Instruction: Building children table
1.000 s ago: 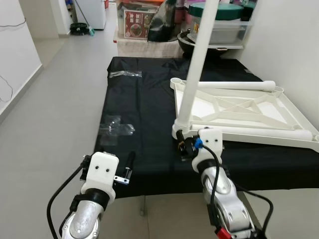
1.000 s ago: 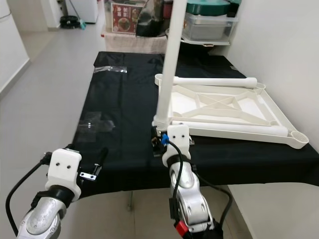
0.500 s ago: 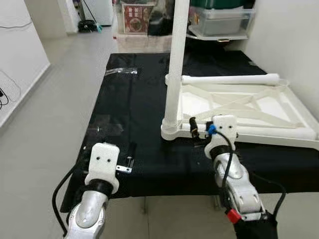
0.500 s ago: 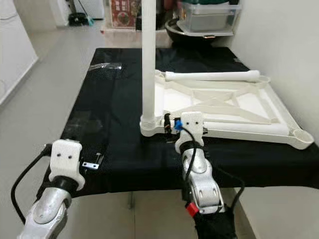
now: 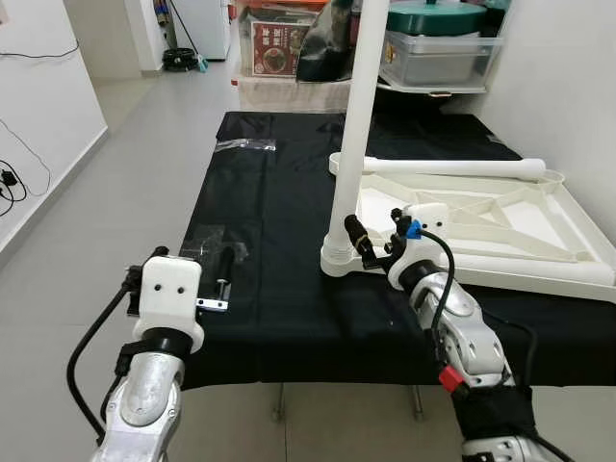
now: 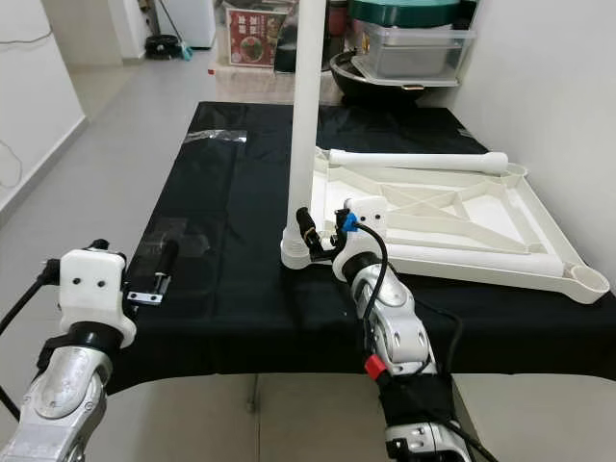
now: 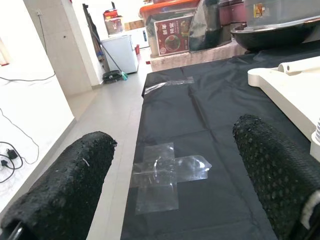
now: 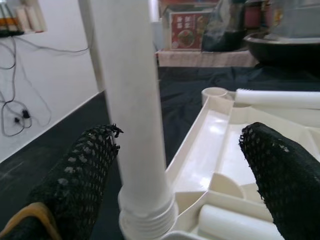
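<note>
**White table frame upside down on black cloth, one leg upright**

The children's table top, made of white plastic, is seen lying inverted on a black cloth, its ribbed underside with crossed braces turned upward. One white leg is stood upright in the near corner socket, where a ringed collar is visible. Two further legs are laid flat across the frame. The right gripper is held at the base of the upright leg, fingers spread, the leg seen between them but not pinched. The left gripper is held spread apart above the cloth, near crossed strips of clear tape.
</note>
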